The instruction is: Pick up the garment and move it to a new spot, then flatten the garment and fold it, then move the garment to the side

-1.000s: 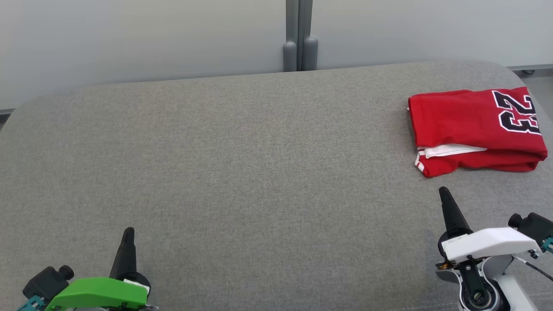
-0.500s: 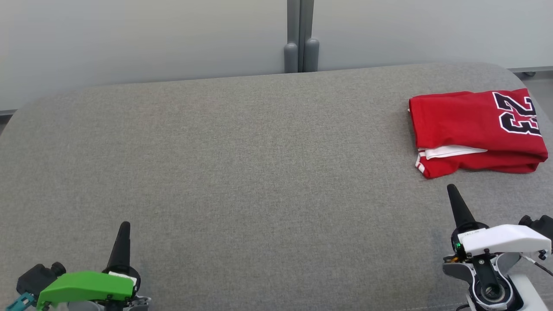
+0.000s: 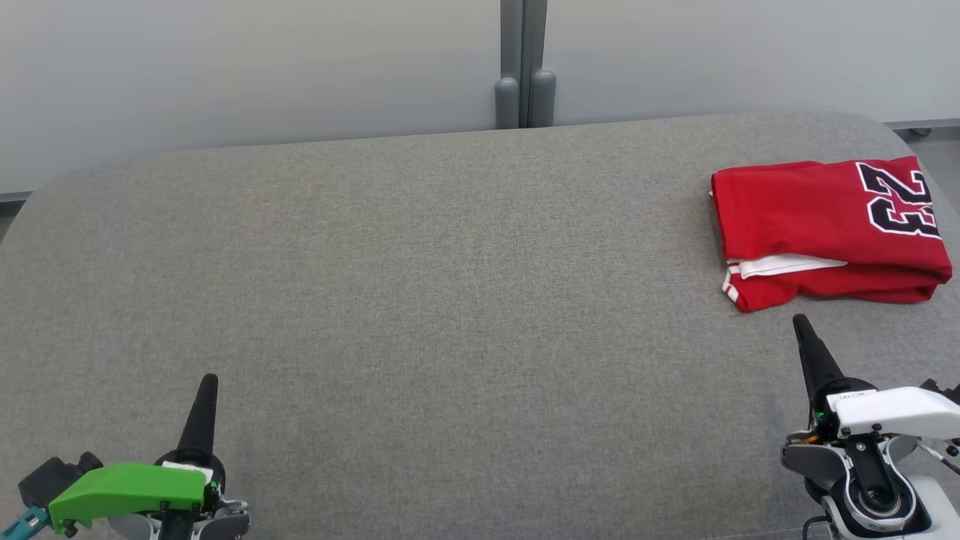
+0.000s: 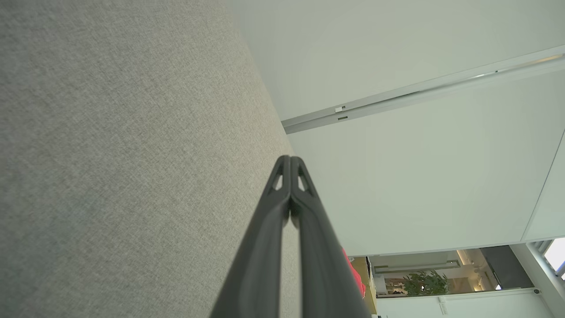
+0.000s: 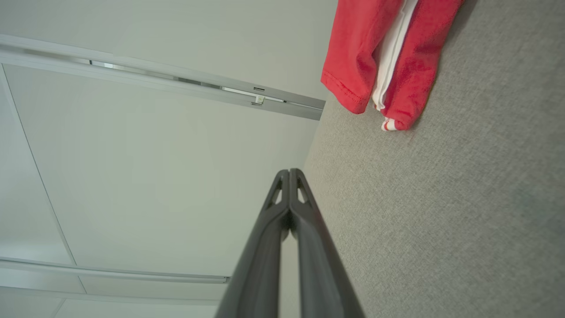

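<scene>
The garment (image 3: pixel 817 225) lies folded at the table's (image 3: pixel 450 262) far right. The left end effector (image 3: pixel 208 381) and the right end effector (image 3: pixel 799 321) are pressed together, empty; the right one's tip seems just short of the garment.

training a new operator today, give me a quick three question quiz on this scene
1. True or false: the red jersey is folded.
2. In the head view, the jersey lies on the grey padded surface at the: A) near left B) centre C) far right.
3. What state are the left end effector and the right end effector in?
Key: 1 true; 2 C; 3 both shut, holding nothing.
</scene>
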